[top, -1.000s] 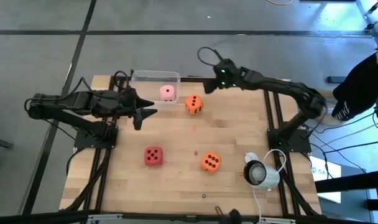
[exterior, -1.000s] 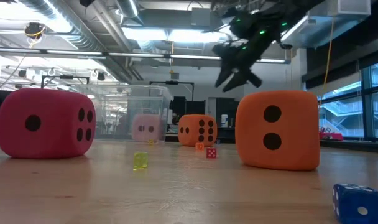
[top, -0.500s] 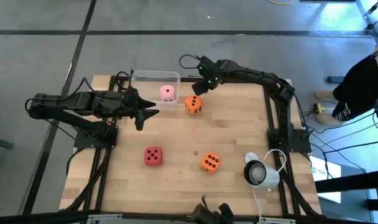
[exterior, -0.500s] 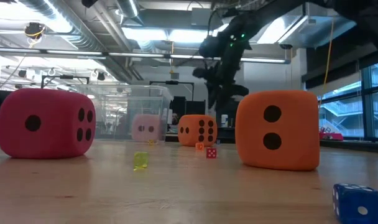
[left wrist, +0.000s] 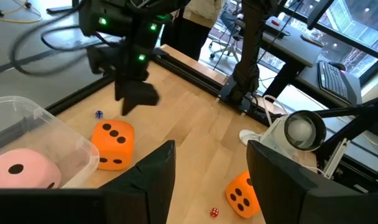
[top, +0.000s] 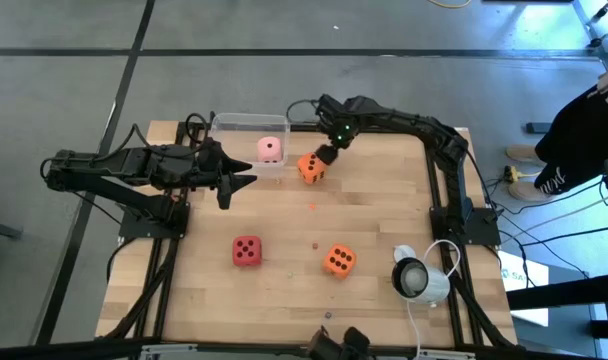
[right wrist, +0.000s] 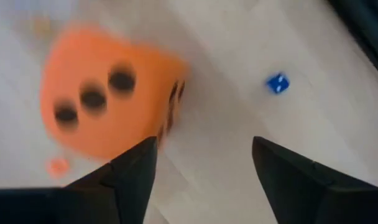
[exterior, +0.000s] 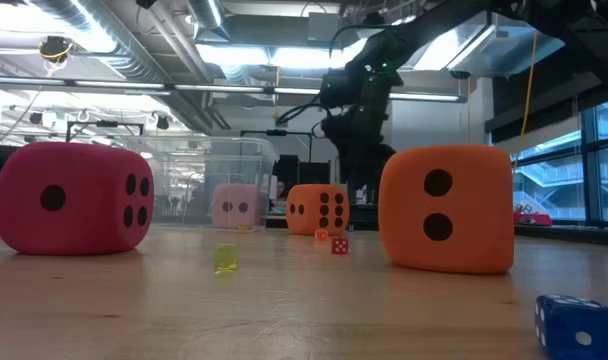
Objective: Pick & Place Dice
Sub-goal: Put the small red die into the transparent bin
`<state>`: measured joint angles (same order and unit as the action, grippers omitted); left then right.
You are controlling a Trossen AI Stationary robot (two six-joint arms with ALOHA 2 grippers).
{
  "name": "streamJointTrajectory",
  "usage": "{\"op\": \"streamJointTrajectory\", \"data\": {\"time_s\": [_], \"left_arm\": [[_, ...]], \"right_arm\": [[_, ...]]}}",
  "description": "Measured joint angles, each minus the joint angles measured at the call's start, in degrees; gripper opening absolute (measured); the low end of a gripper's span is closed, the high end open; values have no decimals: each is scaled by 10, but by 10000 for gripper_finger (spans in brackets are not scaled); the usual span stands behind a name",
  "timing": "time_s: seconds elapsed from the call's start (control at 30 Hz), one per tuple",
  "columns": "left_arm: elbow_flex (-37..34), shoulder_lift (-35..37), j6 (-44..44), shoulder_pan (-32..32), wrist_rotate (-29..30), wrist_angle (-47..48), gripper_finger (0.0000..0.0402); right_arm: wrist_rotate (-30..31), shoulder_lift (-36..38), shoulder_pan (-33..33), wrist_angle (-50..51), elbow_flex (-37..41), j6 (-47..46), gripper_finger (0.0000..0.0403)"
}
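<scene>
High view: the right gripper (top: 322,156), fingers spread and holding nothing, hangs just beside an orange die (top: 310,168) near the clear bin (top: 246,124) containing the pink die (top: 270,149); the left gripper (top: 239,181) waits open. Right wrist view: that die (right wrist: 108,99) is on the surface (right wrist: 239,56) to the left, not between the fingers.

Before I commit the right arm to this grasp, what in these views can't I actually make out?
- Right gripper height above the orange die: the high view looks straight down; in the low view the arm is behind the die.
- Orange die pips: motion-blurred in the right wrist view.
- Pink die: hazy through the clear bin in the low view, cut off by the edge in the left wrist view.
- Tiny dice: pips too small to read.
</scene>
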<state>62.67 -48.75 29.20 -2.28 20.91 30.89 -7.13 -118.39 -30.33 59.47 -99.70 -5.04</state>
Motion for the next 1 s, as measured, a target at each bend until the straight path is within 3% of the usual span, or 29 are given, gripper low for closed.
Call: {"op": "streamJointTrajectory", "data": {"time_s": [0.13, 0.3, 0.7, 0.83, 1.0], "left_arm": [[0, 0, 2, 0, 0, 0, 189], [0, -6, 2, 0, 0, 0, 189], [0, -18, 0, 1, -3, -1, 189], [1, -23, -7, 8, 0, -58, 187], [50, -75, -60, 41, -17, -73, 165]], "right_arm": [[40, 1, 15, 64, 0, 46, 263], [152, 5, 50, 108, 0, 86, 222], [123, 112, 86, 23, 0, 14, 118], [127, 142, 78, 29, 0, -31, 94], [128, 175, 85, 49, 0, -73, 50]]}}
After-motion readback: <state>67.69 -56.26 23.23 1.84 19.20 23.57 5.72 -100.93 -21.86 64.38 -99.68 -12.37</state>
